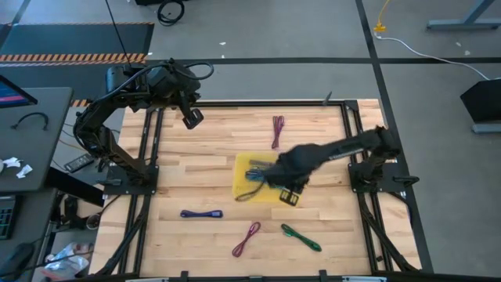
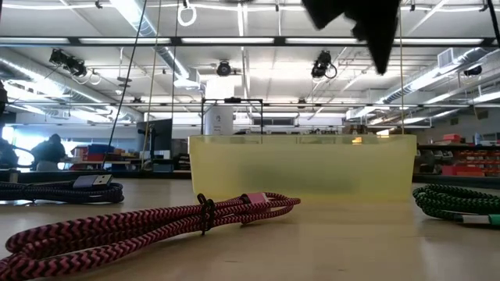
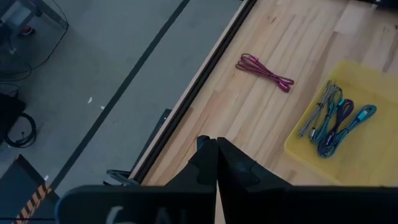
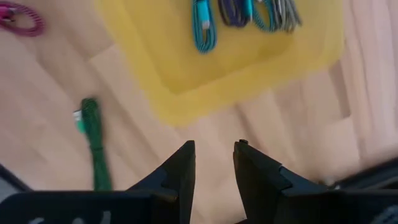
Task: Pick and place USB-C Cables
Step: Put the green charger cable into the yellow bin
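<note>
Landmark: the yellow tray [image 1: 266, 192] near the middle of the table [image 1: 329, 243]; every place below is given from it.
Left gripper [image 1: 192, 117]: parked well away from the tray, up near the table's far left corner, its two fingers [image 3: 211, 163] pressed together on nothing.
Purple cable [image 1: 201, 213]: on bare wood, left of the tray and a little nearer the front edge, not yet collected.
Magenta cable, front [image 1: 246, 240]: on the wood in front of the tray's left part, also waiting.
Magenta cable, far [image 1: 277, 131]: on the wood beyond the tray, toward the back rail, well apart from both grippers.
Cables in the tray [image 3: 333, 118]: a small bunch of teal, purple and grey ones lies inside; from here I'd call these done.
Green cable [image 1: 301, 237]: on the wood in front of the tray's right part.
Right gripper [image 1: 290, 196]: hanging over the tray's front right corner, fingers [image 4: 184, 165] parted with a narrow gap and holding nothing.
Cable against fingers: in the right wrist view the green cable sits off to one side of the fingertips, not between them; the tray's bunch lies ahead of them.
Progress: roughly halfway by my reckoning, with four cables outside the tray.
</note>
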